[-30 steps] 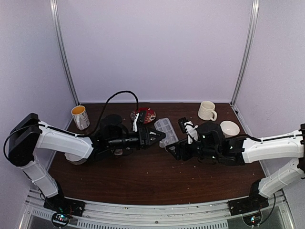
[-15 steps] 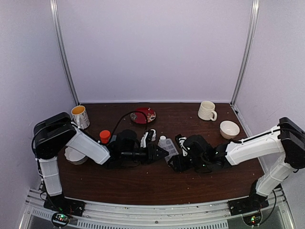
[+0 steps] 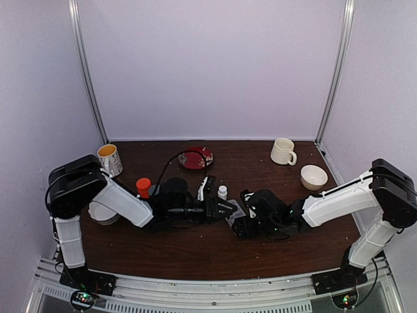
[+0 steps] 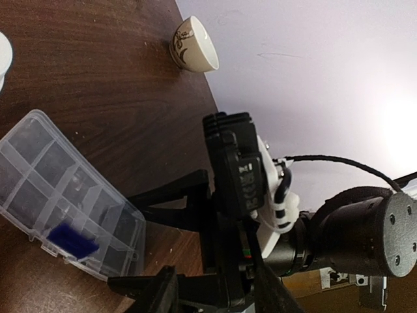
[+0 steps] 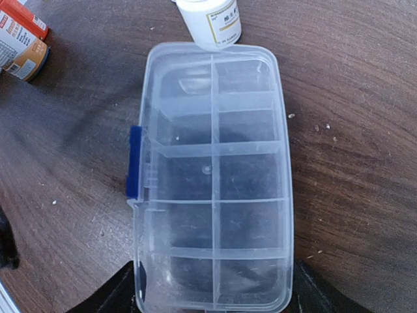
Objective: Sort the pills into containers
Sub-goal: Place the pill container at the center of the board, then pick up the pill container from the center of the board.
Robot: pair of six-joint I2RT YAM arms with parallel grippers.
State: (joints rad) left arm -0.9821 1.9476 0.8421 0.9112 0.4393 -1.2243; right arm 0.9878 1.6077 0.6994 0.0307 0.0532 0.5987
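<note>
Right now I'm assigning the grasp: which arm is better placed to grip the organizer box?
Right: the right gripper straddles the organizer box, a finger each side; the left gripper sits beside it.

white arm links (image 3: 124, 199), black joints (image 3: 68, 189), black cable (image 4: 339, 162)

The counter (image 3: 195, 251) is dark brown wood with a fine grain, flecked with pale crumbs. The box (image 5: 215, 176) is clear, colourless plastic with a blue latch (image 5: 135, 162). The bottle (image 5: 210, 19) is white with a cream label printed in dark letters. The plate (image 3: 195, 157) is red with dark marks. The mug (image 3: 282, 151) is cream. The cup (image 3: 109, 158) is yellow inside. The bowl (image 4: 192, 52) is white with a brown ornament. The left arm (image 3: 120, 199) and the right arm (image 3: 339, 199) are white with black ends. The walls (image 3: 208, 65) are pale lilac.
</note>
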